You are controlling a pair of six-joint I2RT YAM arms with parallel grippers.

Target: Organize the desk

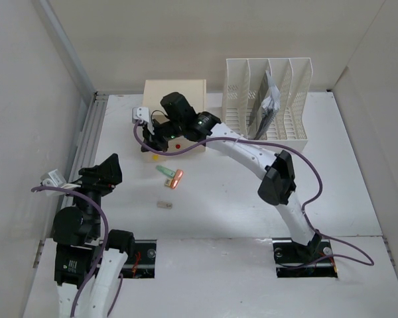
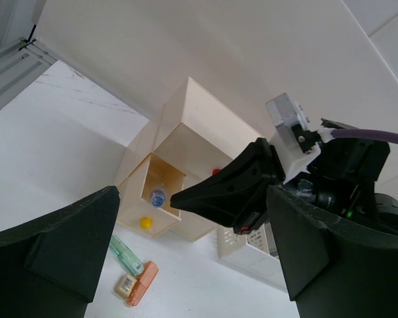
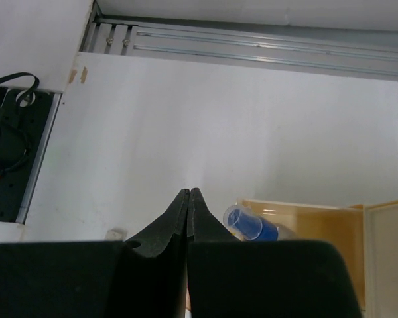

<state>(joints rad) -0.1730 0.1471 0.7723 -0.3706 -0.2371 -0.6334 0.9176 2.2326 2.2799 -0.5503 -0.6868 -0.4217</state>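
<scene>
1. The desk (image 1: 239, 199): a large white tabletop with pale walls on three sides. It lies beneath both my arms and carries every item listed below.
2. My left gripper (image 1: 105, 171): fingers (image 2: 53, 252) spread wide with nothing between them. It is raised over the left side of the desk and points towards the drawer box.
3. My right gripper (image 3: 188, 199): fingers pressed flat together, pinching nothing. It is stretched out to the far left and sits at the front of the drawer box.
4. Drawer box (image 1: 176, 89): cream, standing at the back of the desk, its front compartment open.
5. Bottle (image 2: 158, 197): clear with a blue cap, lying inside the open compartment just beside my right fingertips.
6. Yellow knob (image 2: 146, 223): at the front of the box. It seems to sit on the front face of the pulled-out tray, though I cannot tell for certain.
7. Green stick (image 2: 126, 255) and orange piece (image 2: 140, 283): lying together on the desk near the front of the box.
8. Small pale block (image 1: 164, 205): alone on the desk, nearer my bases.
9. File rack (image 1: 268, 99): white and slotted, at the back right beside the drawer box, with dark items (image 1: 265, 109) leaning in a middle slot.
</scene>
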